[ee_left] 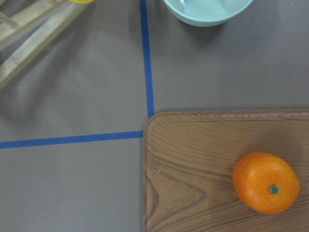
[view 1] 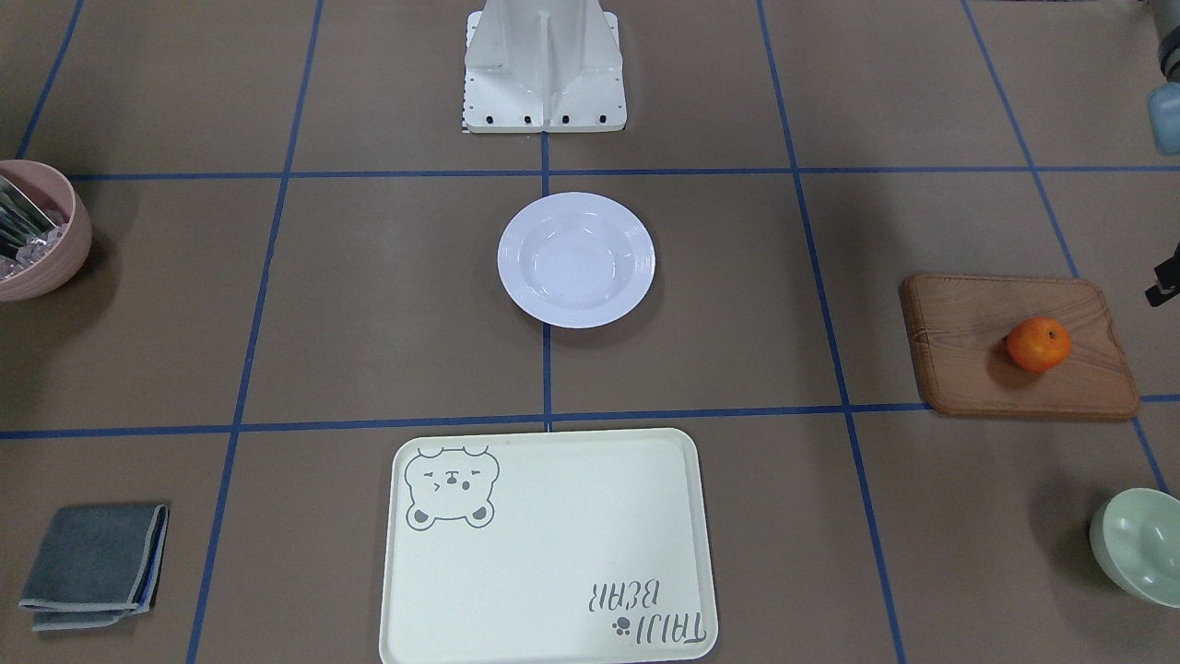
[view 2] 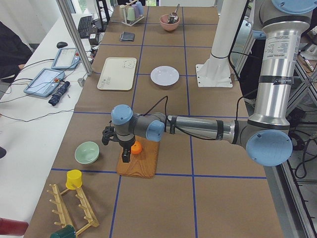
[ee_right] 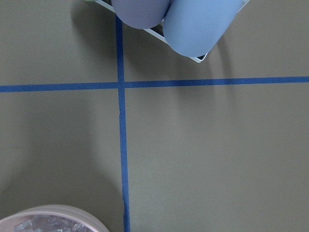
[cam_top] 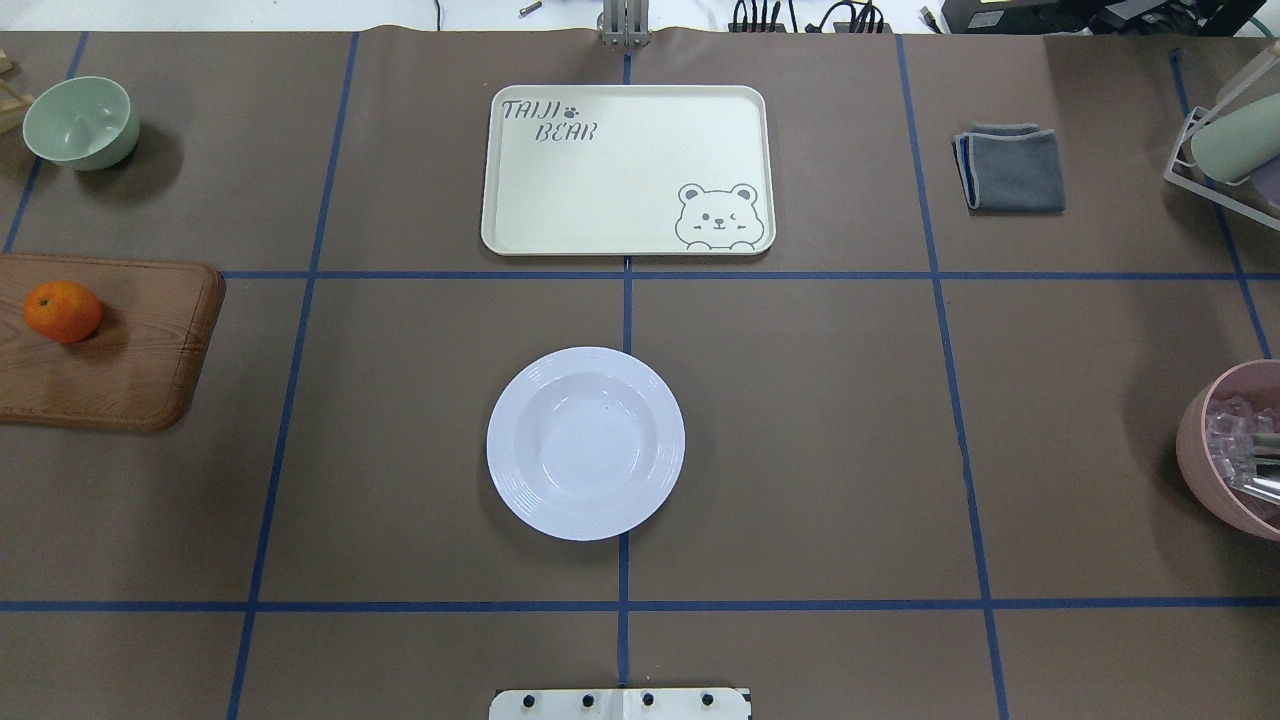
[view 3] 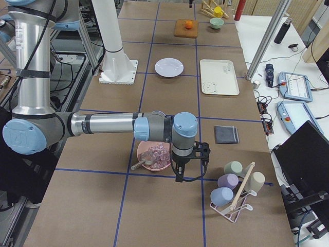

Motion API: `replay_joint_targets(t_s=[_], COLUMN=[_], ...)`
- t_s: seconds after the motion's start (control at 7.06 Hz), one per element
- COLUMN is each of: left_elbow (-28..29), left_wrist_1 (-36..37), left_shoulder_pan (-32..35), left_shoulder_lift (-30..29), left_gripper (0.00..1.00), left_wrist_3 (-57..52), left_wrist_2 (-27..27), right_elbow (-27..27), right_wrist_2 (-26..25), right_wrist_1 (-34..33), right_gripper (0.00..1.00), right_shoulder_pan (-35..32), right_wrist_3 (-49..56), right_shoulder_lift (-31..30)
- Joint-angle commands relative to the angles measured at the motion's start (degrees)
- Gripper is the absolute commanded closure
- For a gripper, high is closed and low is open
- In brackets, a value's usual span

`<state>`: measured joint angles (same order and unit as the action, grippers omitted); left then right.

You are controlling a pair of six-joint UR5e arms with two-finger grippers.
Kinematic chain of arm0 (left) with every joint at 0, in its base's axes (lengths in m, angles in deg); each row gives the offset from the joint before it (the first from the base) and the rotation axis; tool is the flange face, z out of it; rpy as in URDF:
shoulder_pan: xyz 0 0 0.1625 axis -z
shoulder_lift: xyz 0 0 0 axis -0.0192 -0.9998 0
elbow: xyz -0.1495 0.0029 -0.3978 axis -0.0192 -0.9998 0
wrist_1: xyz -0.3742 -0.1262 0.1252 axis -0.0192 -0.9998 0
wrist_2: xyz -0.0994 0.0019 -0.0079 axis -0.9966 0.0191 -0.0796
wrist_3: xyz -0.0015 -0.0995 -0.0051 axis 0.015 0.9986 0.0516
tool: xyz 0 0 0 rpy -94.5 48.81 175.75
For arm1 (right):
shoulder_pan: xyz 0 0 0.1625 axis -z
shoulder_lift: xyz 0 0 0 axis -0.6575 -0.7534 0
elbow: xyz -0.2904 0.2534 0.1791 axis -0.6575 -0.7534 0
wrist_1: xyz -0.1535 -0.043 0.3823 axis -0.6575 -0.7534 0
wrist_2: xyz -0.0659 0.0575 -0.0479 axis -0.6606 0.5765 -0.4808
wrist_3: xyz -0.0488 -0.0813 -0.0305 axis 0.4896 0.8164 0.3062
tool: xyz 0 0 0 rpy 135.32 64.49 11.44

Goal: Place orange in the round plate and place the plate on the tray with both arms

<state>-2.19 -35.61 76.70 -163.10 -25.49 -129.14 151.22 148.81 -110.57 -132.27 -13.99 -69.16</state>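
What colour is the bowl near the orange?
The bowl is pale green, clearest in the overhead view.

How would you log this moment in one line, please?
phase: pre-grasp | orange: on wooden board | plate: empty | tray: empty | left gripper: near orange, not touching | right gripper: beside pink bowl

Overhead camera: above the table, looking almost straight down. Front camera: opposite the robot base, facing it, steeply down. Both share round plate (cam_top: pixel 585 443) and tray (cam_top: pixel 620 170). Side cameras: one at each end of the table (view 2: pixel 208 168), looking along it, farther back. Wrist cameras: close, straight down; left over orange (ee_left: pixel 266 183), right beside pink bowl (ee_right: pixel 48 221)
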Motion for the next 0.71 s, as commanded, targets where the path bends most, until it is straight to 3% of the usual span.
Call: replay_joint_targets(t_s=[0.0,0.28,0.42,0.57], left_elbow=[1.1,4.8,5.1,5.7], left_wrist_1=[-8.3,-11.6,-11.7,-11.7], left_shoulder_pan=[-7.5,-11.2,-12.5,-12.7], left_shoulder_lift=[-0.3,-1.1,-1.5,-1.5], left_gripper=[0.01,0.01,0.01,0.01], left_wrist_3=[13.3,14.5,14.4,14.2], left_wrist_2=[0.0,0.3,4.1,4.7], right_elbow=[0.2,0.3,0.3,0.2], right_wrist_2=[-0.3,-0.2,-0.7,-0.7], right_wrist_1=[0.0,0.0,0.0,0.0], right_gripper=[0.00,0.00,0.00,0.00], right_shoulder_pan=[1.1,1.5,2.1,2.3], right_wrist_3=[-0.1,-0.1,-0.1,-0.1], right_shoulder_lift=[0.0,0.1,0.2,0.3])
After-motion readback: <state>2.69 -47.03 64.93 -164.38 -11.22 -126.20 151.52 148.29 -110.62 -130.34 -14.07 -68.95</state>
